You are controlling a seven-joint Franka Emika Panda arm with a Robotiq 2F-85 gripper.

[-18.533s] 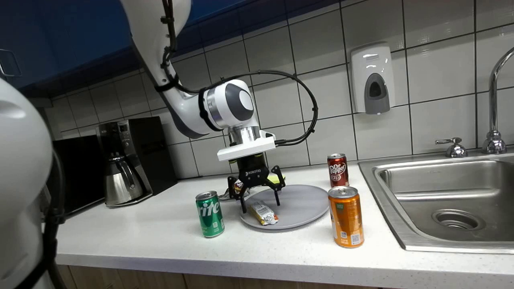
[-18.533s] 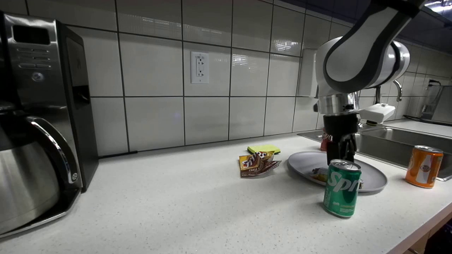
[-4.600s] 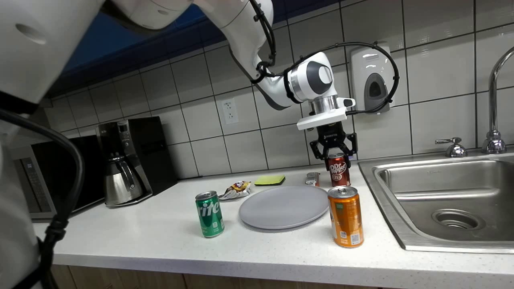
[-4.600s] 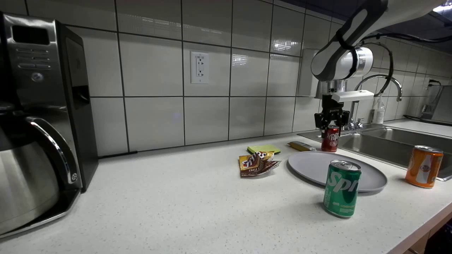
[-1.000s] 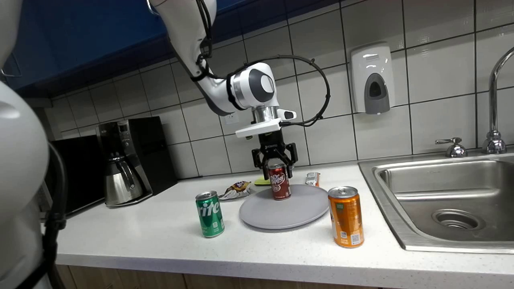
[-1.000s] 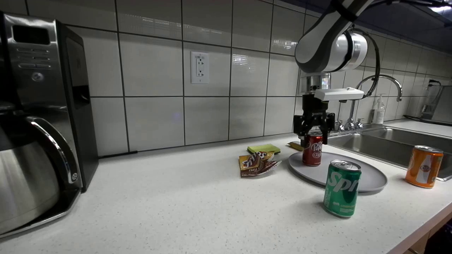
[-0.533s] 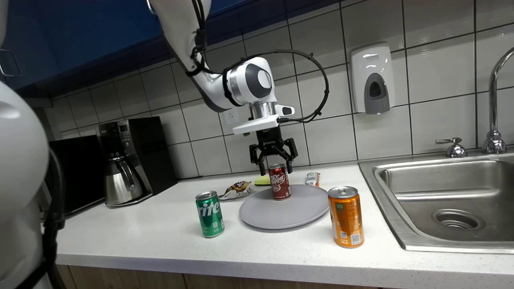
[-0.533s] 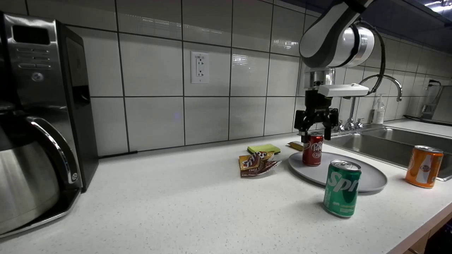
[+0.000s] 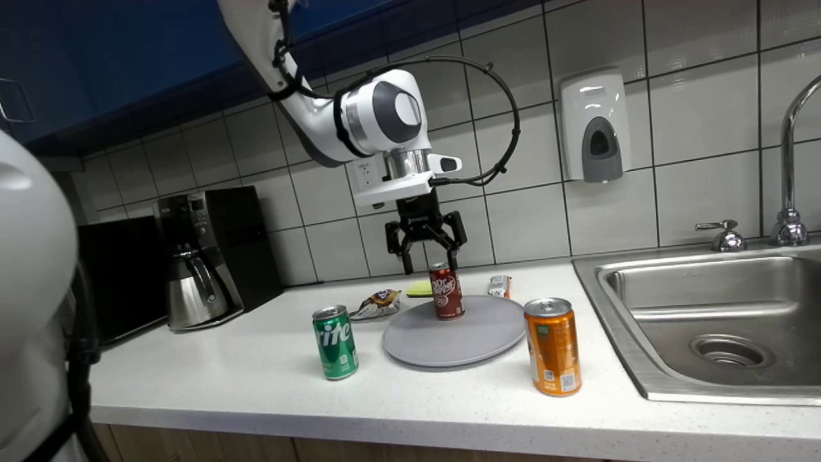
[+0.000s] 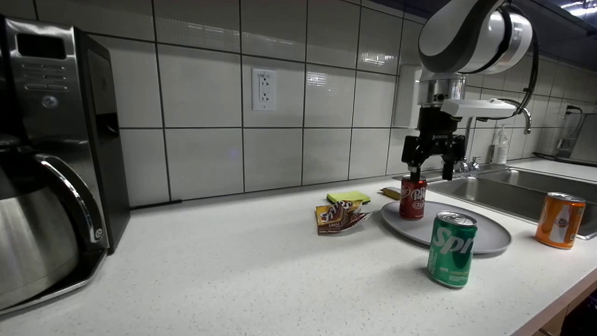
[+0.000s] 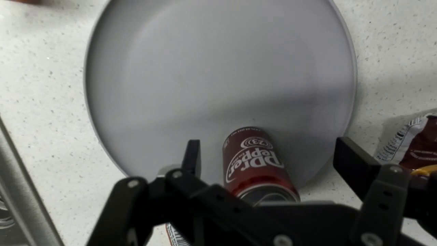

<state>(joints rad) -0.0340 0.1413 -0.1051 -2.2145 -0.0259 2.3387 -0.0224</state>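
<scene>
My gripper (image 9: 430, 264) stands open, its fingers wide apart, with nothing held. Just below it, the red Dr Pepper can (image 9: 447, 292) is upright on the back part of the grey plate (image 9: 474, 346). In the wrist view the can (image 11: 252, 160) shows between the spread fingers, nearer the left one, its top partly covered by the gripper's linkage. Seen in an exterior view, one fingertip of the gripper (image 10: 431, 176) overlaps the can's top edge; contact cannot be told. Left of the plate stands a green Sprite can (image 9: 335, 343); an orange can (image 9: 553, 346) stands to its right.
Behind the plate lie a wrapped bar (image 9: 499, 286) and a yellow-green sponge (image 10: 349, 197). A crumpled brown snack bag (image 10: 340, 217) is beside the plate. The steel sink (image 9: 705, 385) borders the counter on the right; a coffee maker (image 9: 218, 256) stands left.
The wrapped bar went from the plate to behind it. The Dr Pepper can came from beside the sink onto the plate. Over the last second my gripper opened, released it and rose.
</scene>
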